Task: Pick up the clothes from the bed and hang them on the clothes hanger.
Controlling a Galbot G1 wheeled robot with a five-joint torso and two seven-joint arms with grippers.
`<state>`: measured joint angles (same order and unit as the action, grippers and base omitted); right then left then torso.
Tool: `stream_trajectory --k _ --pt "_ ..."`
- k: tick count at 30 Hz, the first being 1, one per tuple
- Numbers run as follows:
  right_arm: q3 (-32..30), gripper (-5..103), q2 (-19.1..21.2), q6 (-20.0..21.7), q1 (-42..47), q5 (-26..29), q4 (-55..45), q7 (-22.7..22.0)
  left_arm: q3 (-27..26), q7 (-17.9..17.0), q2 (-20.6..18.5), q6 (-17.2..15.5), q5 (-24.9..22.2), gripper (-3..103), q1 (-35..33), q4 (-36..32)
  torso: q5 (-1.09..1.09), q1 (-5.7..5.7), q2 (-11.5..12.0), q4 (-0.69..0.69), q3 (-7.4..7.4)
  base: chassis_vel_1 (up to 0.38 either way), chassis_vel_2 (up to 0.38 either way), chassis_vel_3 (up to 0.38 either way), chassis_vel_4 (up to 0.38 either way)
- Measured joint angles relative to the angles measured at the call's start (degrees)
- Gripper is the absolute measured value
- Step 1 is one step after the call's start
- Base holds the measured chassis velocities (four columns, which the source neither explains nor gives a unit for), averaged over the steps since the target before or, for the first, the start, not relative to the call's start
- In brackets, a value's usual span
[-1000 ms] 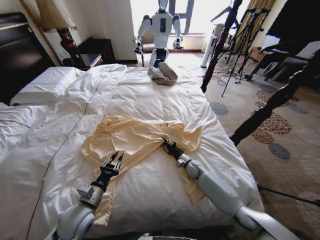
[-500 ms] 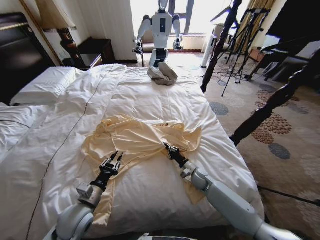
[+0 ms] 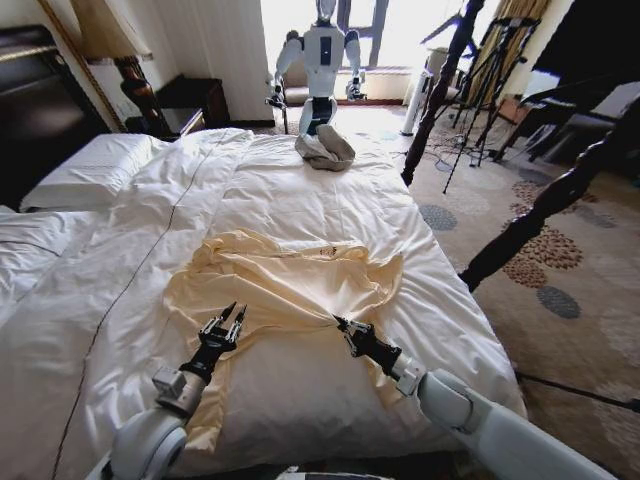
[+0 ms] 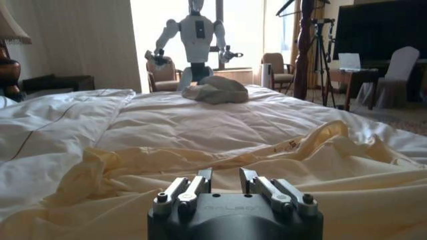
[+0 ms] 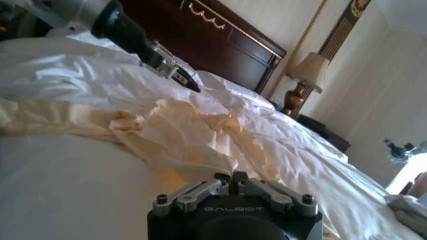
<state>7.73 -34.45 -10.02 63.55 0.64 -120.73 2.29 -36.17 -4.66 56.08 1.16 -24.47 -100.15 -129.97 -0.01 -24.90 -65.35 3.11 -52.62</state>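
1. You have open white duvet [image 3: 300, 205] beyond the pale yellow top [image 3: 290, 285].
2. A dark bedpost [image 3: 440, 90] stands at the bed's right side.
3. The grey-beige bundle [image 3: 325, 148] sits at the far edge.

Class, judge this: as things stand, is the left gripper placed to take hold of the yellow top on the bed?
Probably yes. The left gripper hangs open right at the yellow top, with nothing between them; the right gripper already pinches the cloth further along.

Left end effector [image 4: 227, 181] slightly parted, over yellow clothes [image 4: 280, 165], white bed [image 4: 200, 117]
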Motion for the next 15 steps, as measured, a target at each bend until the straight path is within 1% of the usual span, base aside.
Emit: stream_trajectory --k 1,4,6,8,10,12,15 --pt "0.0 0 0.0 0.0 0.0 0.0 0.0 0.0 0.0 0.0 0.0 0.0 0.0 30 0.0 0.0 0.0 0.0 0.0 0.0 0.0 0.0 0.0 0.0 0.0" --pt "-0.62 0 1.81 0.34 3.46 1.87 -3.01 4.15 -0.76 -0.01 0.09 0.16 -0.01 30 -0.49 -0.64 -0.01 0.0 0.0 0.0 0.0 0.0 0.0 0.0 0.0" --pt "-0.71 0 1.96 0.34 4.0 1.87 -3.24 4.6 -0.84 -0.01 0.1 0.2 -0.01 30 -0.56 -0.7 0.0 0.0 0.0 0.0 0.0 0.0 0.0 0.0 0.0" --pt "-1.33 0 2.88 0.2 7.34 1.28 -4.36 6.91 -1.25 -0.02 0.11 0.53 -0.02 30 -0.85 -0.88 0.0 0.0 0.0 0.0 0.0 0.0 0.0 0.0 0.0" --pt "-1.45 0 3.07 0.06 8.15 1.1 -4.53 7.32 -1.34 -0.02 0.09 0.62 -0.03 30 -0.87 -0.89 -0.01 0.0 0.0 0.0 0.0 0.0 0.0 0.0 0.0" --pt "-1.88 0 3.72 -0.25 11.19 -0.09 -5.38 8.1 -1.59 -0.04 -0.09 0.82 -0.12 30 -0.82 -0.95 0.0 0.0 0.0 0.0 0.0 0.0 0.0 0.0 0.0" --pt "-1.83 0 4.08 -0.19 13.51 -0.79 -6.36 8.52 -1.64 -0.06 -0.19 0.86 -0.21 30 -0.7 -1.01 -0.02 0.0 0.0 0.0 0.0 0.0 0.0 0.0 0.0"
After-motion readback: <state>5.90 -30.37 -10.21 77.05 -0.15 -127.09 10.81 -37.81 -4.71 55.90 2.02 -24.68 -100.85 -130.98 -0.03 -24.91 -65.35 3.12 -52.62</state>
